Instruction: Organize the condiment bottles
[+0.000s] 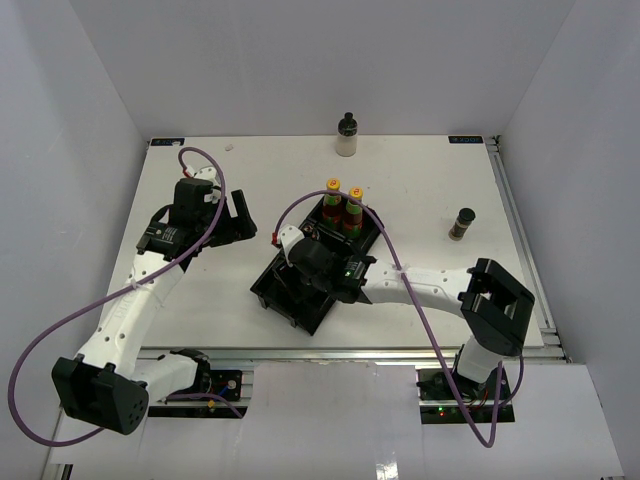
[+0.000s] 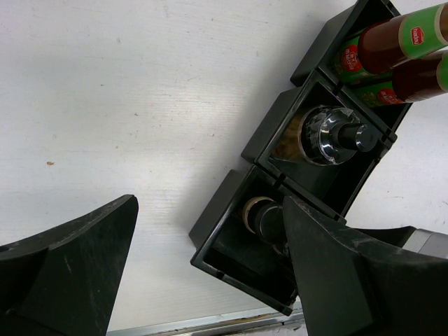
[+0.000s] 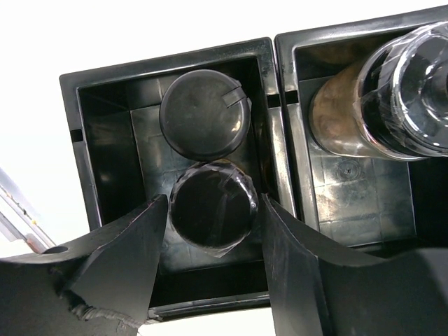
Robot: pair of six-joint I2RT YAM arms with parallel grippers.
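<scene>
Two jars, the plain-lid jar (image 3: 204, 112) and the wrapped-lid jar (image 3: 212, 199), stand upright in the near box of the black tray (image 3: 168, 59), and we see the wrapped one straight under our right gripper (image 3: 214, 210), its fingers (image 3: 126, 266) close on both sides, squeezing or not we cannot tell, while our left gripper (image 2: 210, 206) hangs wide open nearby.

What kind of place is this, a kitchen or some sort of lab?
Probably a robotics test cell: left arm and right arm bolted at a white table, plain white walls around it, purple cables trailing.
</scene>
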